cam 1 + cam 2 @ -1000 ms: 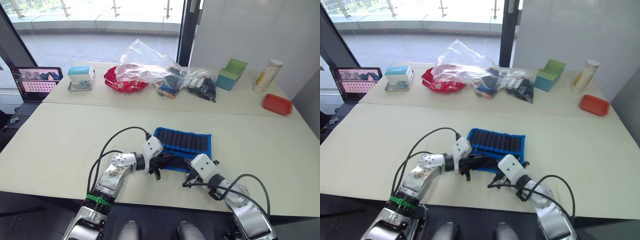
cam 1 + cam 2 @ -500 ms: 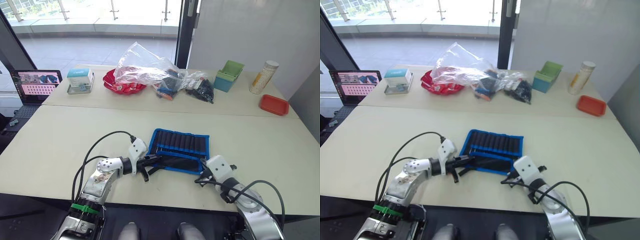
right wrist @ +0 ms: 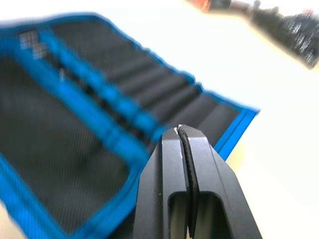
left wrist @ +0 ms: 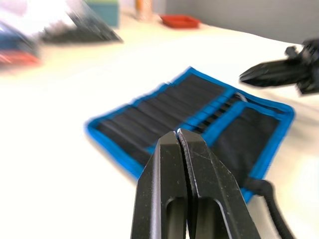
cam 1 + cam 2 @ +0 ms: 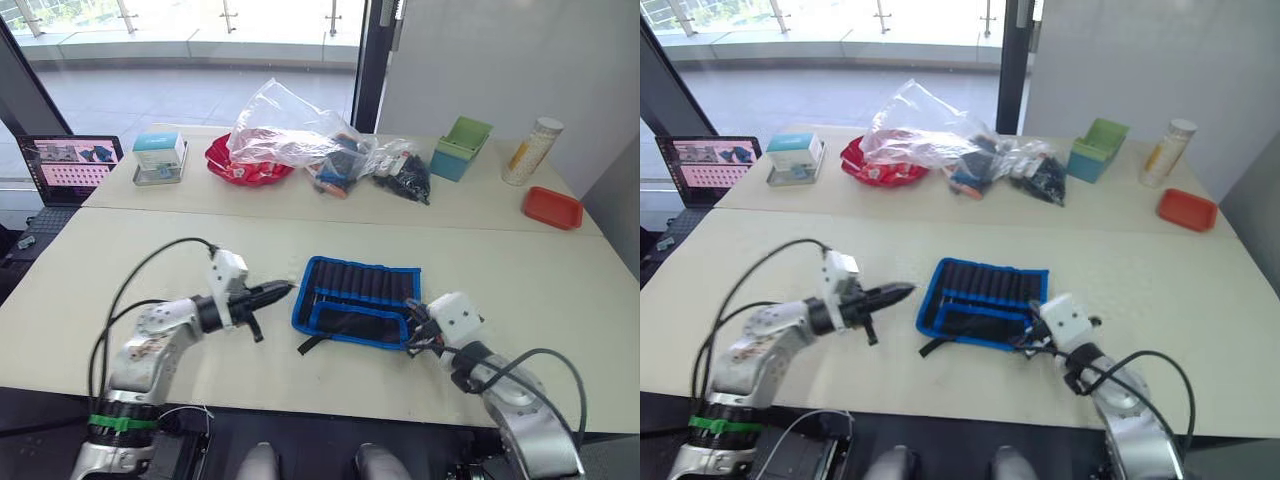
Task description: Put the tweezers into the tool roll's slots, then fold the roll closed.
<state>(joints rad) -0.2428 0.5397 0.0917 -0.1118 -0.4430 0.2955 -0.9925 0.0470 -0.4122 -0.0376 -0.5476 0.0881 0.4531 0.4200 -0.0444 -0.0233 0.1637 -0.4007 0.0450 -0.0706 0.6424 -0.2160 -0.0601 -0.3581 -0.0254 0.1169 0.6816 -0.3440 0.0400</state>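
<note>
Between both closed pincers, tool roll [image 5: 357, 300] lying open, flat

Bright daylight from windows [image 5: 200, 40] behind; soft shadows on table [image 5: 120, 250]; wrist views blurred beyond sharp fingers [image 4: 169, 164].

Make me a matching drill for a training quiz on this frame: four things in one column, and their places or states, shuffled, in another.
Things:
1. left pincer
2. right pincer
3. tool roll
4. red tray

States:
A. on the far table, at the robot's right
B. shut, at the roll's right edge
C. lying open, slots showing
D. shut, off the roll's left edge

Pairs: 1-D, 2-B, 3-C, 4-A
</note>
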